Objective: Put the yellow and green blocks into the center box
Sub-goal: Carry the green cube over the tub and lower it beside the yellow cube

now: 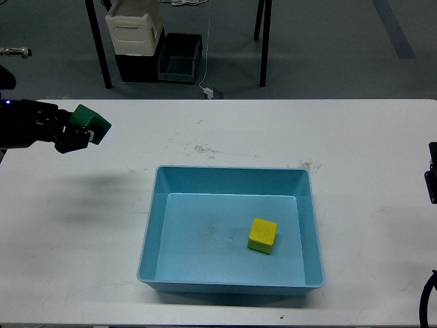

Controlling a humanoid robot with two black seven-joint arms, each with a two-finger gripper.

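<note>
Head view, left gripper: the black two-finger left gripper [76, 134] hangs above the white tabletop [355, 137], well to the left of the tray, its fingers clamped on the small dark green cube [91, 124].
Head view, green cube: it sits tilted at the gripper's tip, clear of the table; a soft shadow lies on the tabletop below and to the right of the arm, which suggests it is held lifted for carrying, not resting.
Head view, right gripper: only a dark piece of the right arm shows at the right edge; the gripper itself is out of view, so I cannot tell how its fingers stand.
Head view, blue tray: the large shallow light-blue plastic tray [153, 205] with sloped walls stands at the middle front of the table.
Head view, tray contents: the small bright yellow cube [263, 234] lies on the tray floor, right of centre, apart from every wall; nothing else is inside.
Head view, task judgement: the yellow half looks done; the green cube remains outside and must travel right and forward over the tray's left rim before release.
Head view, floor behind the table: a cream-white container [134, 27] sits stacked beside a small dark bin [179, 60]; whether either holds anything cannot be made out.
</note>
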